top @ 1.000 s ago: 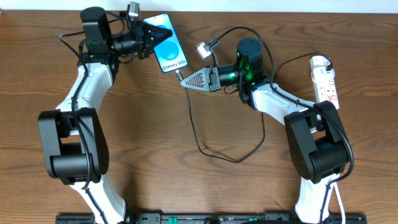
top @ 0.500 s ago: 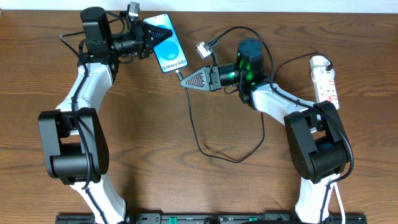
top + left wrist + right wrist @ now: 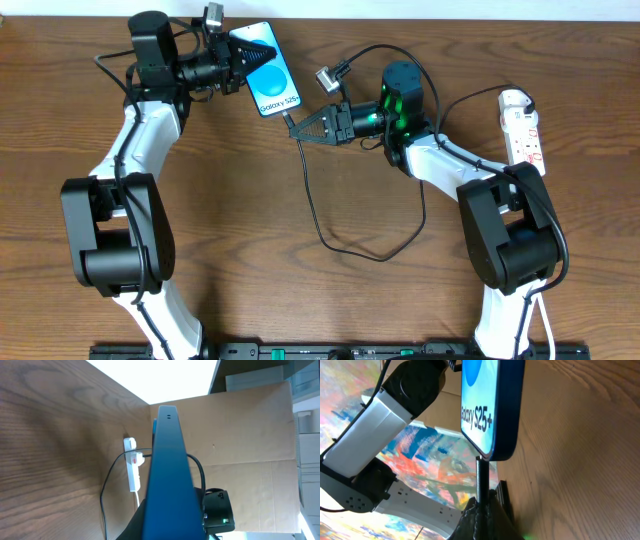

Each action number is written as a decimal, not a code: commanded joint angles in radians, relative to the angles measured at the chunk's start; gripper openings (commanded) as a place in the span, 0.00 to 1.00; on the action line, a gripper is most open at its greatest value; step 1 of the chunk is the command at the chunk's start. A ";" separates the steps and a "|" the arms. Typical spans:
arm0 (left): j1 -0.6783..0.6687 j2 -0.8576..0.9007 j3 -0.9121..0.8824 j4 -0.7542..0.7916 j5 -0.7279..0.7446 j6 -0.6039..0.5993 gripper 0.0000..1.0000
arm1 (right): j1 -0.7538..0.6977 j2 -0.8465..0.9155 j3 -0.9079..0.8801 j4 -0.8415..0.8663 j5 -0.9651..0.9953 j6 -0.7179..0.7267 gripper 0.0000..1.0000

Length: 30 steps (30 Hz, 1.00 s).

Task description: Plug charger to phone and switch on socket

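Note:
The phone (image 3: 272, 82), blue screen with "Galaxy S25" text, is held at its top end by my left gripper (image 3: 248, 53), which is shut on it at the table's back. In the left wrist view its dark blue edge (image 3: 170, 480) fills the middle. My right gripper (image 3: 298, 128) is shut on the black charger cable (image 3: 340, 250) just behind its plug tip (image 3: 287, 115). In the right wrist view the plug (image 3: 481, 467) meets the phone's lower edge (image 3: 492, 415). The white socket (image 3: 522, 125) lies at the far right.
The black cable loops across the table's middle and back behind the right arm. My right gripper's small grey wrist camera sits near the phone. A cardboard wall (image 3: 240, 435) stands behind the table. The table's far edge (image 3: 400, 18) is close.
My right gripper has turned a little with the plug, keeping its tip against the phone's lower edge. The left gripper and phone have stayed put.

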 commanded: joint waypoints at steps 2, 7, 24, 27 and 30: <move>0.003 -0.010 0.009 0.006 0.025 0.002 0.08 | -0.003 0.002 -0.006 0.038 0.035 0.010 0.01; 0.003 -0.010 0.009 0.006 0.025 0.002 0.07 | -0.003 0.002 -0.006 0.043 0.044 0.010 0.01; 0.003 -0.010 0.009 0.015 0.017 -0.019 0.07 | 0.002 0.002 -0.006 0.043 0.051 0.010 0.01; 0.003 -0.010 0.009 0.037 0.017 -0.062 0.07 | 0.005 0.002 -0.006 0.042 0.060 0.010 0.01; 0.003 -0.010 0.009 0.068 0.018 -0.094 0.07 | 0.010 0.002 -0.006 0.042 0.070 0.011 0.01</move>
